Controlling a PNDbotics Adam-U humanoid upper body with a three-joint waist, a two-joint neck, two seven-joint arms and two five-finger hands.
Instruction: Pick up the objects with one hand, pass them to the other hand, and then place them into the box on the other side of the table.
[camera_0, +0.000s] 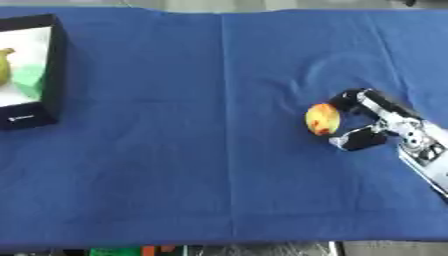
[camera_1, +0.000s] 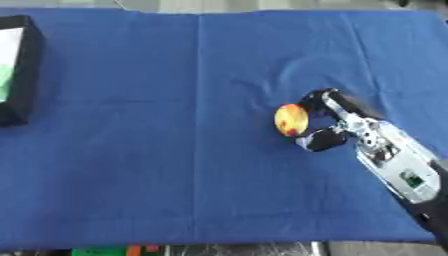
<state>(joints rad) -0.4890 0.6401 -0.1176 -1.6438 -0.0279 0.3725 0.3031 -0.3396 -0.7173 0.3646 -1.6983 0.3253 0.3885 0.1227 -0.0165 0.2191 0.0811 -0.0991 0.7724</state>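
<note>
Small round yellow-and-red fruit (camera_0: 322, 119), on blue tablecloth (camera_0: 175, 150) at 3 o'clock of centre. Prob. light, rigid, smooth-skinned, liable to roll; best gripped across widest girth. No clear long axis. Robot's right hand (camera_0: 374, 121) open at fruit, fingers and thumb spread. Black open box (camera_0: 54, 70) at 9–10 o'clock; left hand not seen.

From the right hand (camera_0: 372, 122) at three o'clock, the blue cloth (camera_0: 192, 150) lies bare toward nine o'clock up to the black box (camera_0: 54, 65); only the yellow-red fruit (camera_0: 322, 119) touching its fingers stands in that path
</note>
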